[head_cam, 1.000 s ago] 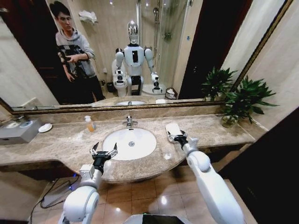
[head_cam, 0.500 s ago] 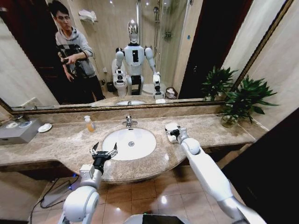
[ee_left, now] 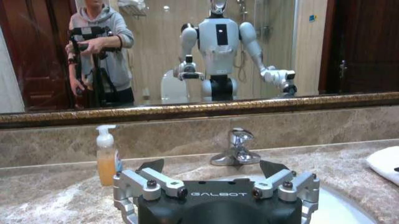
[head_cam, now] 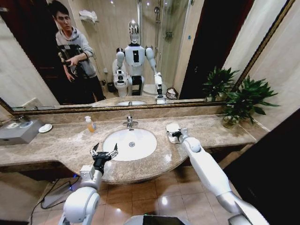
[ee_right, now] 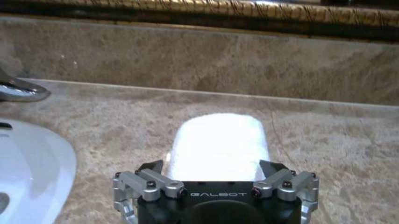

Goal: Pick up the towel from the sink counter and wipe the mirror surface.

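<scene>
Right gripper (ee_right: 212, 169) spread wide, 2 fingers straddling the near end of the towel (ee_right: 218, 142), not yet pinched. Towel flat on the sink counter (head_cam: 211, 129), at 3 o'clock from the basin (head_cam: 130, 144), near the backsplash. Mirror surface (head_cam: 197, 51) beyond at 12 o'clock, untouched.

Likely risks: closing too high and catching just a tuft of pile, so the cloth slips free on lifting; pressing too low and scraping fingertips on marble; dragging the towel toward the basin edge.

Left gripper (ee_left: 215, 179) also spread, idle at 8 o'clock of the basin, facing the faucet (ee_left: 236, 149) and soap bottle (ee_left: 106, 161).
</scene>
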